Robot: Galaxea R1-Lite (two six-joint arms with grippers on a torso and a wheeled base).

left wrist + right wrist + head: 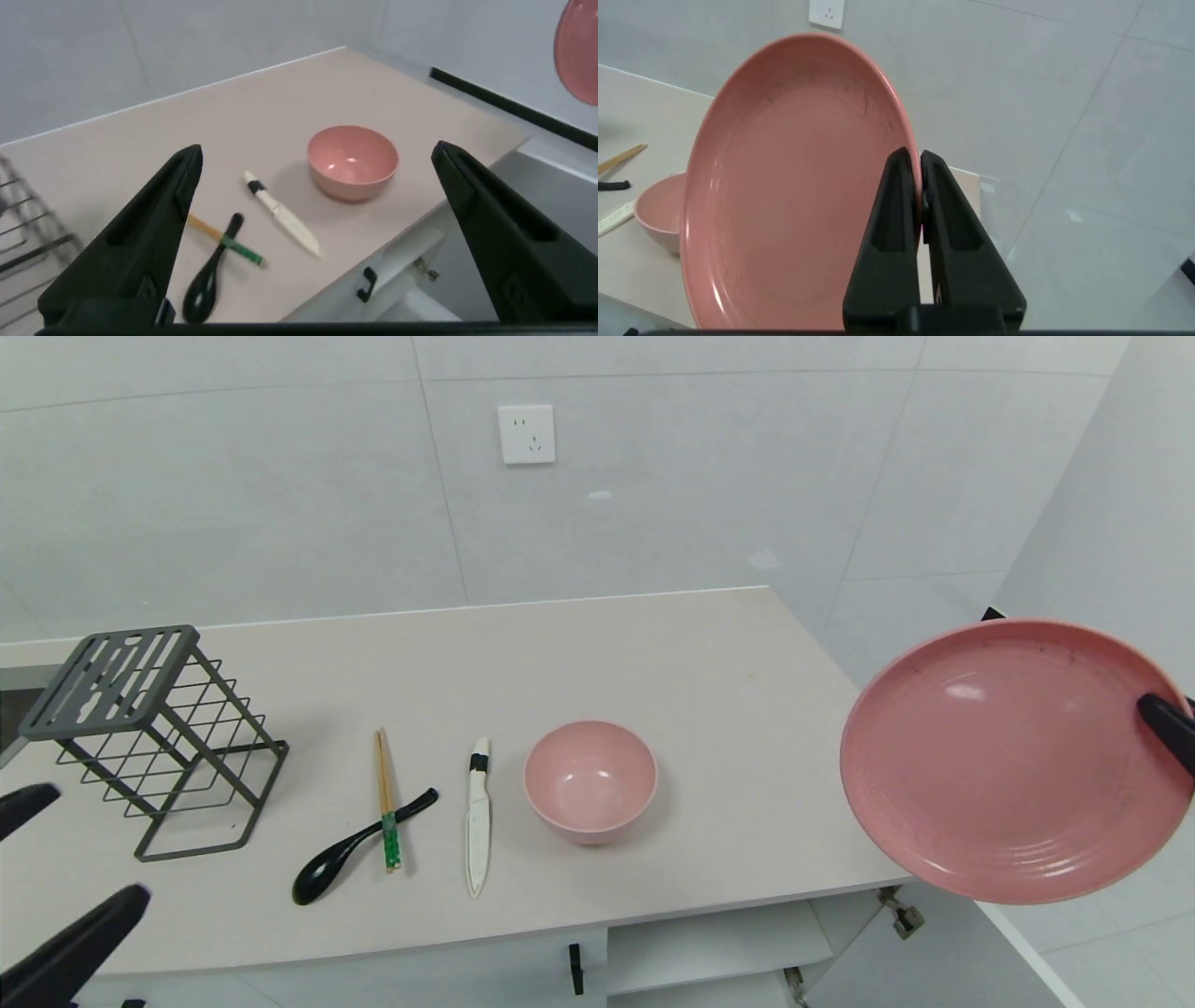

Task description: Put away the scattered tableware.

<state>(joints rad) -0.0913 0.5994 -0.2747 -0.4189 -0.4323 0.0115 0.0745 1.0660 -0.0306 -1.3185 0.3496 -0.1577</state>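
Clamped fully shut on the rim of the pink plate [1013, 761], the jaws of the right gripper [922, 166], with only a thin pinch at one edge and nothing under the rest. Held high and tilted, face toward the head camera, out past the right end of the worktop [728, 709] and over the floor rather than over the surface. Spread wide and empty on the other side, the jaws of the left gripper [101, 841], above the near left corner, just beside the dark wire rack [154, 737]. Further along the worktop, lying loose in a row: chopsticks [385, 793] crossed over a black spoon [359, 849], then a pale knife [478, 817], then a pink bowl [590, 782] upright, all apart from both grippers. Main risk, probably, from that edge grip: a wide plate hanging off one small contact, likely to pivot or slip with any quick swing or stop, and no worktop beneath to catch it. Second risk on the way back in: clipping the worktop corner or the bowl with the plate's low edge. Unclear from here where the plate belongs; the rack's slotted top looks suited to cutlery, not to a plate.
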